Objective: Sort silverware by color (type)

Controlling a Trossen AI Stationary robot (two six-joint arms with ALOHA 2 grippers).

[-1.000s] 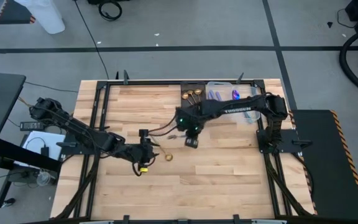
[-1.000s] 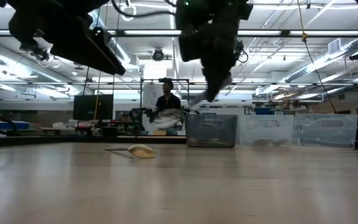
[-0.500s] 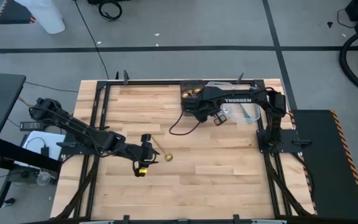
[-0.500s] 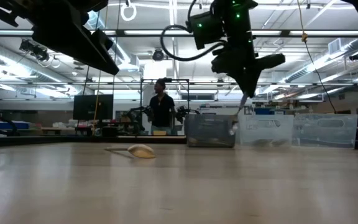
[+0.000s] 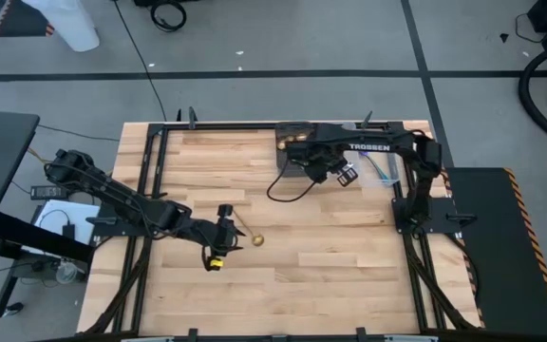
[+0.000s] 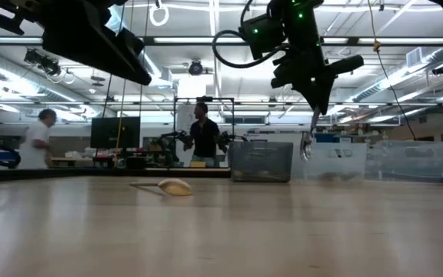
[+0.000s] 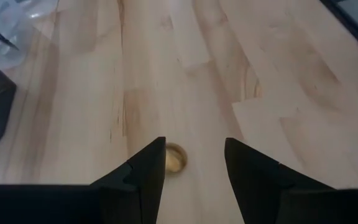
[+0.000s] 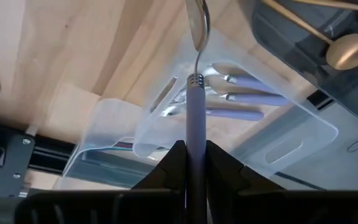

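A gold spoon (image 5: 251, 237) lies flat on the wooden table, left of centre, also visible in the low view (image 6: 174, 186). My left gripper (image 5: 222, 234) hovers open just to its left. In the left wrist view the spoon's bowl (image 7: 176, 160) shows between the fingers of that gripper (image 7: 194, 163). My right gripper (image 5: 344, 175) is up over the far right trays, shut on a spoon (image 8: 196, 74) with a lavender handle and a silver bowl. Under it a clear tray (image 8: 291, 146) holds several lavender-handled utensils (image 8: 238, 96). My right gripper (image 8: 194, 152) pinches the spoon's lavender handle (image 8: 195, 121) between its two fingers, with the spoon lying along them. The silver bowl (image 8: 197, 25) sticks out past the fingertips. The spoon (image 6: 308, 143) is lifted clear and hangs below the gripper over the clear tray.
A dark tray (image 5: 291, 152) with gold spoons (image 8: 347, 50) sits at the far edge beside the clear trays (image 5: 380, 169). In the low view the bins (image 6: 261, 161) stand in a row at the far side. Bare wood lies around the gold spoon. People (image 6: 202, 138) move in the room behind.
My right gripper has carried the lavender spoon from above the table's middle toward the far right, rising and turning, and now holds it hanging over the clear tray. The gold spoon has stayed in place.
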